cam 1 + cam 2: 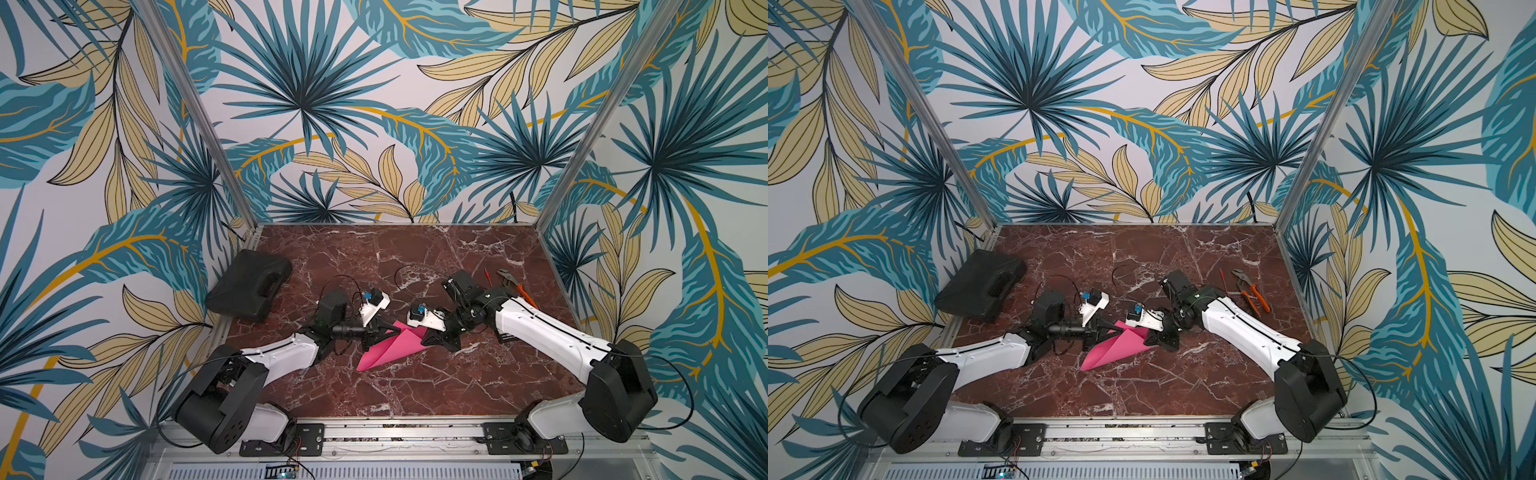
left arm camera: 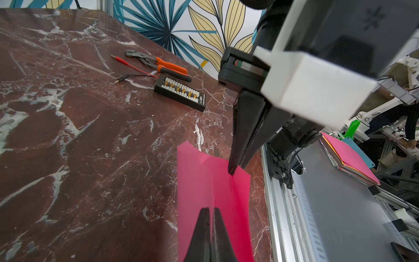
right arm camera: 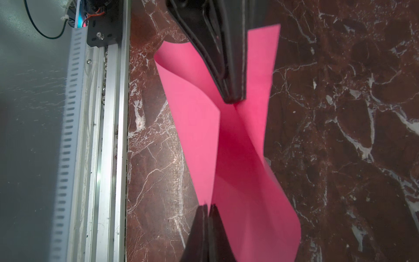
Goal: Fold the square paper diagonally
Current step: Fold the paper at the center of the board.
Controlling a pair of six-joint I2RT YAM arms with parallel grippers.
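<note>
the thin, bright pink square paper (image 1: 386, 349) sits near the middle of the dark red marble table (image 1: 415, 257), raised at its far end and sagging into a loose trough. the left gripper (image 2: 211, 209) is pinched tight on one side of the sheet, and the right gripper (image 3: 208, 206) is clamped on the opposite side, jaws narrow with paper between them. i judge this hold is meant to bring opposite corners together so the bend falls along the diagonal. no crease looks pressed yet. the paper's long axis runs from the grippers toward the table's near left corner. its free pointed end points that way and appears to rest on the surface.
</note>
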